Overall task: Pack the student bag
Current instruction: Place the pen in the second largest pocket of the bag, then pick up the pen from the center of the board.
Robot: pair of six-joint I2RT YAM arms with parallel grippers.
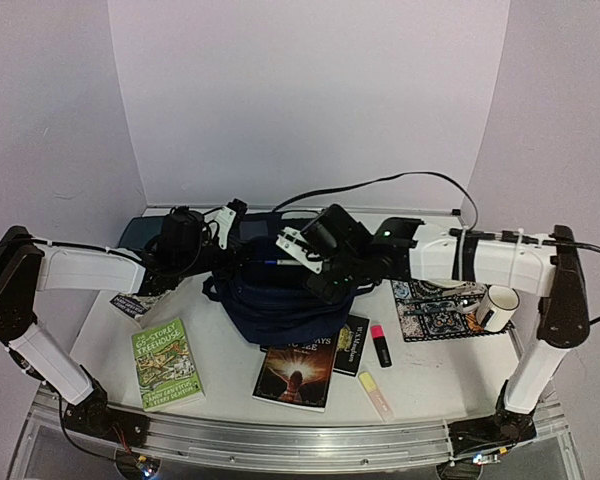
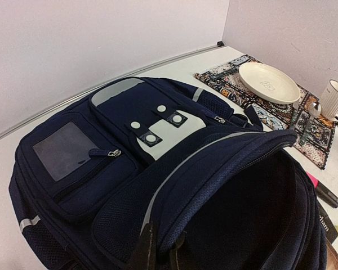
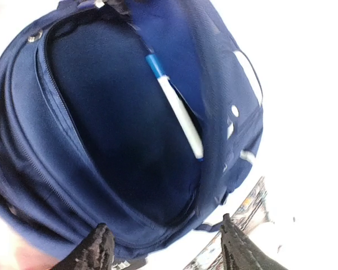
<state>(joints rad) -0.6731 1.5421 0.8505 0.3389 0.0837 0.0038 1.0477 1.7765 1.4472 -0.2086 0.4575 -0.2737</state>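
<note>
Bag [image 1: 280, 300] lies in the middle of the desk [image 1: 430, 385], between the two arms, with its main compartment unzipped and gaping. Its front faces away from the arms, showing the white patch with round studs and the zipped pockets.

The left jaws are pinched tight on the rim of the opening, on the side nearest the left arm. In the left wrist view the two dark fingers [image 2: 143, 253] meet on the navy fabric just under the grey piping.

The right jaws hover over the opening, spread wide, with nothing gripped. Their fingers [image 3: 98, 250] stand at either side of the bag's dark inside. A pen [image 3: 174, 107] with a blue cap lies inside the compartment, slanted along the inner wall and apart from the jaws.

On the near part of the desk are several loose things:
- A green book [image 1: 167, 365] lies to the left.
- A dark book [image 1: 297, 375] lies just beside the bag's near edge.
- A black book [image 1: 352, 345] lies next to the dark book.
- A pink marker [image 1: 380, 345] and a yellow marker [image 1: 375, 393] lie to the right of the books.

Right of the bag a patterned mat [image 1: 420, 320] carries a plate [image 2: 268, 82], a spoon [image 2: 312, 109] and, at its right edge, a mug [image 1: 498, 307]. A teal pad [image 1: 138, 232] lies flat at the back left, behind the left arm.
</note>
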